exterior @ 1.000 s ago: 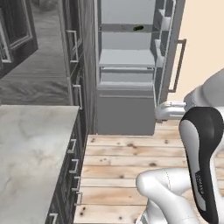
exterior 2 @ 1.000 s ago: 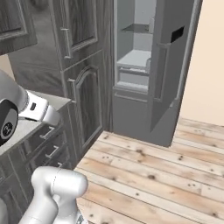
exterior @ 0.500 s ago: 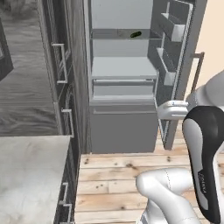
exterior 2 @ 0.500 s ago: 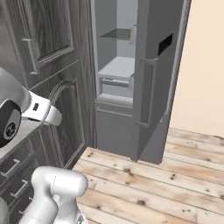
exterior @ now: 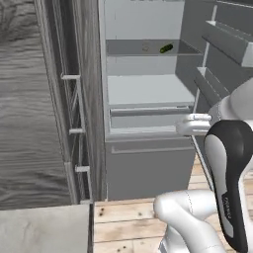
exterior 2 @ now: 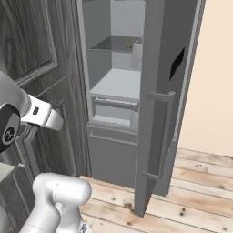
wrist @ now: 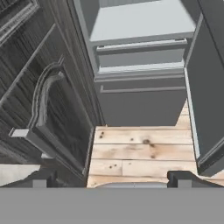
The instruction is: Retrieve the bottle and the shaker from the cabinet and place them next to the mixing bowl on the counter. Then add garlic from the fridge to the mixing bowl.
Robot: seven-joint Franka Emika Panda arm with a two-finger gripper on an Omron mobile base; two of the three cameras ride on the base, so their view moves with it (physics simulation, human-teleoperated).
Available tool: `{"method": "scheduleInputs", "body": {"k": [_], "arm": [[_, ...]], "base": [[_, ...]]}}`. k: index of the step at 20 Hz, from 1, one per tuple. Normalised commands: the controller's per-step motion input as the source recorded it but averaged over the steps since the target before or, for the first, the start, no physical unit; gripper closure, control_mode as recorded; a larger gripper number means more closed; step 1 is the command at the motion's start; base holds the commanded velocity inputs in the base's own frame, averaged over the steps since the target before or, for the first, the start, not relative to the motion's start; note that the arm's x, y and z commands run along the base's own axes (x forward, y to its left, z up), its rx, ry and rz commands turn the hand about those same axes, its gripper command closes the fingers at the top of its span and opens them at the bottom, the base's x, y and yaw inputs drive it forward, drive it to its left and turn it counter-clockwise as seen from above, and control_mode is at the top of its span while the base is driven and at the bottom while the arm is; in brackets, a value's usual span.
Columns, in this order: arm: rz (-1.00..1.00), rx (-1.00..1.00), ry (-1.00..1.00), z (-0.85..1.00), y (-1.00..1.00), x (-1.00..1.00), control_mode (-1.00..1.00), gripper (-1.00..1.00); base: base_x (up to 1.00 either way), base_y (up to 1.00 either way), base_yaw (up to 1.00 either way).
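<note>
The fridge (exterior: 148,163) stands open straight ahead, grey with pale inner shelves and a drawer (wrist: 142,56). On its upper shelf lies the garlic (exterior: 146,48), a small tan lump, with a dark green thing (exterior: 166,48) to its right. The fridge door (exterior 2: 161,109) hangs open on the right. My gripper (wrist: 112,178) is open and empty, its fingertips (wrist: 41,176) wide apart above the wooden floor in front of the fridge. A corner of the counter (exterior: 44,230) shows at the lower left. The bottle, the shaker and the mixing bowl are out of view.
Tall dark woodgrain cupboard doors (exterior: 34,113) with metal handles (exterior: 78,128) fill the left side, right up against the fridge. Wooden floor (wrist: 144,151) lies before the fridge. A beige wall (exterior 2: 214,82) stands right of the open door.
The whole picture has shifted: the base has driven toward the fridge, which now looks larger and nearer the middle. The counter has slid to the lower left. The gripper stays open.
</note>
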Motion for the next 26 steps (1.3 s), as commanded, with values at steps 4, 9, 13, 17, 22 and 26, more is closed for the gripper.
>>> {"method": "scheduleInputs", "body": {"k": [4,9,13,17,22,26], "arm": [[0.00,0.00,0.00,0.00,0.00,0.00,1.00,-1.00],[0.00,0.00,0.00,0.00,0.00,0.00,1.00,-1.00],[0.00,0.00,0.00,0.00,0.00,0.00,1.00,-1.00],[0.00,0.00,0.00,0.00,0.00,0.00,1.00,-1.00],[0.00,0.00,0.00,0.00,0.00,0.00,1.00,-1.00],[0.00,0.00,0.00,0.00,0.00,0.00,1.00,-1.00]], "base": [[1.00,0.01,-0.32],[1.00,0.23,-0.27],[1.00,0.34,-0.18],[0.86,0.15,-0.13],[0.19,0.00,-0.02],[0.53,0.00,-0.02]]}}
